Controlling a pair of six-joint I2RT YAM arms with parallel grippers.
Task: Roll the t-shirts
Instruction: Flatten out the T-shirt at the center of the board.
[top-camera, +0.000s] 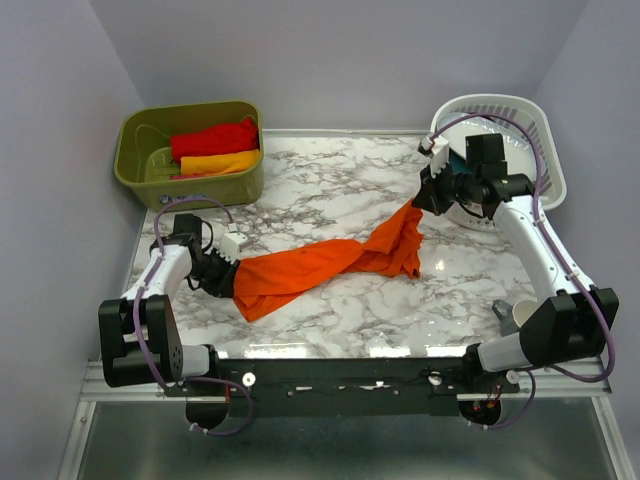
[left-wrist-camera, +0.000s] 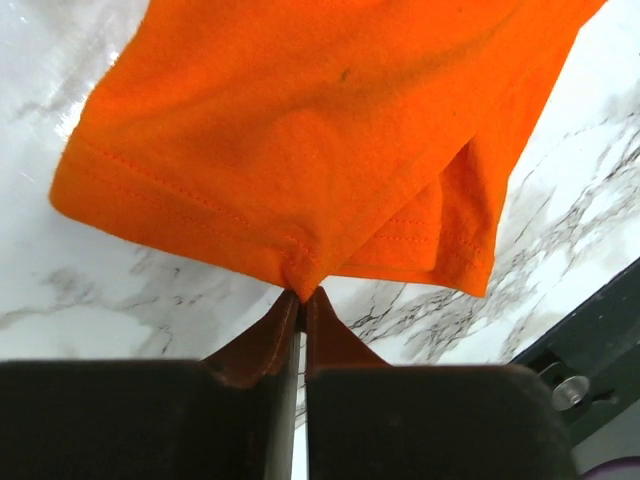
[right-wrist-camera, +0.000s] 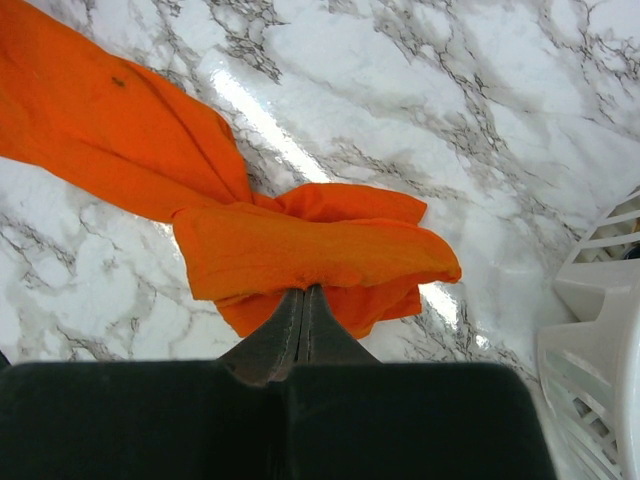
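The orange t-shirt (top-camera: 330, 265) lay stretched and twisted across the marble tabletop (top-camera: 330, 190), running from 8 o'clock to 2 o'clock. I had my left tool (left-wrist-camera: 302, 296) clamped on its hemmed corner at the 8 o'clock end and my right tool (right-wrist-camera: 303, 291) pinched on a bunched fold at the other. At 10 o'clock the green bin (top-camera: 135, 170) held 2 more, a red t-shirt (top-camera: 212, 140) and a yellow-orange t-shirt (top-camera: 220, 163). A white basket (top-camera: 545, 150) stood at 2 o'clock.

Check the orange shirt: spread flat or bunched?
Bunched, not flat: orange shirt stretches twisted between left pincer and right pincer, each shut on an edge.
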